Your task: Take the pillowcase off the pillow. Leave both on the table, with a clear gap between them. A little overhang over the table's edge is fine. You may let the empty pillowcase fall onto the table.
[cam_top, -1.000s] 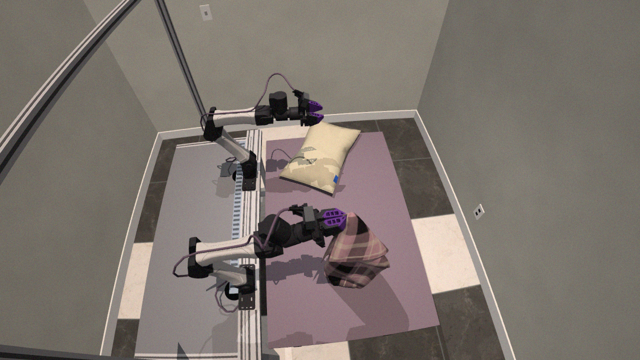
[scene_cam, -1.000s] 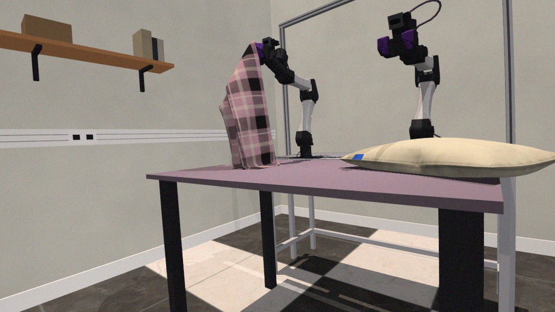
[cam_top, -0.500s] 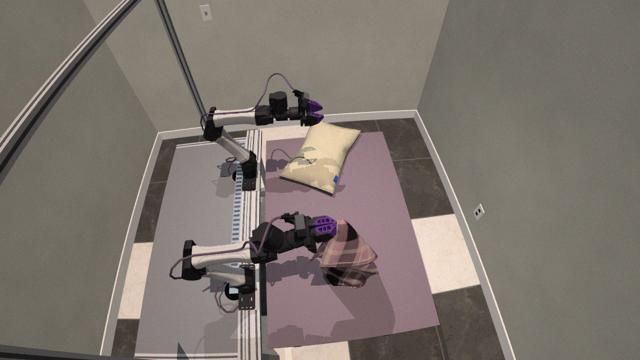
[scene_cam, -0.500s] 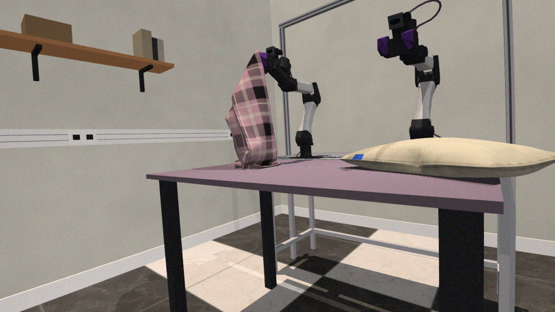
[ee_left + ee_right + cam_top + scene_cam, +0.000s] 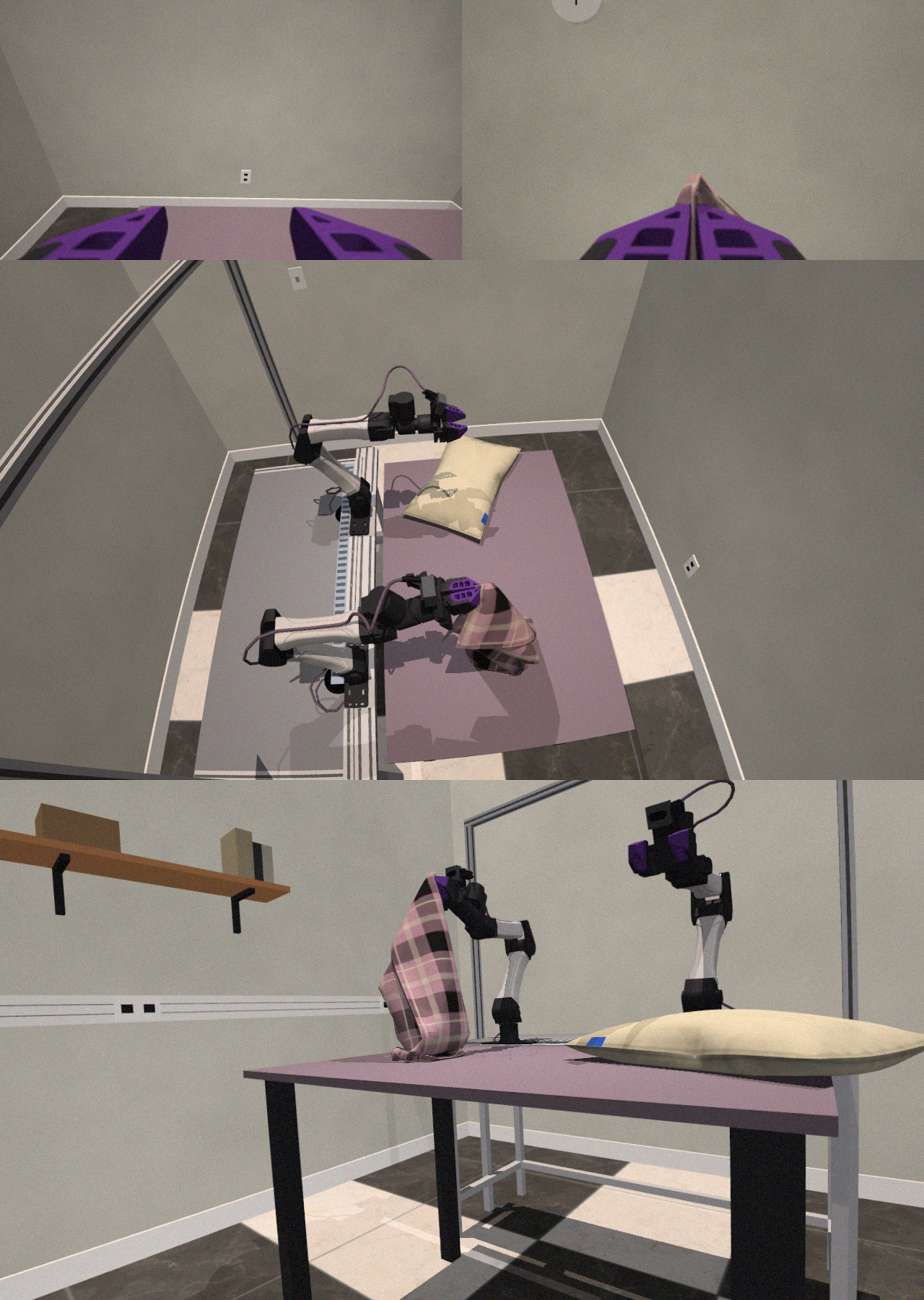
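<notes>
Grips the top of the plaid pillowcase (image 5: 494, 631) (image 5: 429, 967) (image 5: 708, 196) between the closed jaws of the right gripper (image 5: 478, 590) (image 5: 440, 879) (image 5: 693, 214). Hangs beneath those jaws in folds, bunching at the bottom on the pink surface (image 5: 548, 570) (image 5: 517, 1078) (image 5: 231, 235). Holds nothing in the parted jaws of the left gripper (image 5: 465, 421) (image 5: 659, 849) (image 5: 229, 209). Lies bare below these, as a cream pillow (image 5: 468, 473) (image 5: 743, 1038), well apart from the right jaws and overhanging the edge slightly.
</notes>
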Robot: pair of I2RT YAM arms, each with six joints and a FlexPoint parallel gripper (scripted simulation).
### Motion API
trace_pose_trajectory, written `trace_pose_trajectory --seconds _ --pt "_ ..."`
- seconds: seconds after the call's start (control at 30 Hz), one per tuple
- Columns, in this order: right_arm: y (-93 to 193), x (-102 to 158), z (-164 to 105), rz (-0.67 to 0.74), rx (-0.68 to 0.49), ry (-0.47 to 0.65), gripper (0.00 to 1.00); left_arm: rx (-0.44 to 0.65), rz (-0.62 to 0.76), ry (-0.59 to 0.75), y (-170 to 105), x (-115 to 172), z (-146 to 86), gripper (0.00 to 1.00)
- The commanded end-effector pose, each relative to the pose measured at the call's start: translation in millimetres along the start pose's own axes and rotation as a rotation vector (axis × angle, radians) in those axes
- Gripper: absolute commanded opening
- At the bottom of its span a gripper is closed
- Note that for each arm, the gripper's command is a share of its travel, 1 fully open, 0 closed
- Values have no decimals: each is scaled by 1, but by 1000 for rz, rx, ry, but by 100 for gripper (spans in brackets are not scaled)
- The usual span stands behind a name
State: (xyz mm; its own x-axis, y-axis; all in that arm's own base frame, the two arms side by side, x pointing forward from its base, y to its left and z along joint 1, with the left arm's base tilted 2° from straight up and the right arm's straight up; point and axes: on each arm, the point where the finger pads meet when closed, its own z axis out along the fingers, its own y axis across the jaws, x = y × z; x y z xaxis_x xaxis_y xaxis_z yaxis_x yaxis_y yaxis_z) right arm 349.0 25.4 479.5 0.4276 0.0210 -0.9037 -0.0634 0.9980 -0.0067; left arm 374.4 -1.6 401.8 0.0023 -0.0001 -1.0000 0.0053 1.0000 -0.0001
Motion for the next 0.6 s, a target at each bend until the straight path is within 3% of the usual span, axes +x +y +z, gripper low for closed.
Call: trace_pose_trajectory --seconds 0.0,0.57 --pt "4 -3 -9 15 -9 -33 0 14 -5 0 -3 3 0 60" --pt "2 28 -50 12 -6 -41 0 14 -5 0 -3 3 0 60"
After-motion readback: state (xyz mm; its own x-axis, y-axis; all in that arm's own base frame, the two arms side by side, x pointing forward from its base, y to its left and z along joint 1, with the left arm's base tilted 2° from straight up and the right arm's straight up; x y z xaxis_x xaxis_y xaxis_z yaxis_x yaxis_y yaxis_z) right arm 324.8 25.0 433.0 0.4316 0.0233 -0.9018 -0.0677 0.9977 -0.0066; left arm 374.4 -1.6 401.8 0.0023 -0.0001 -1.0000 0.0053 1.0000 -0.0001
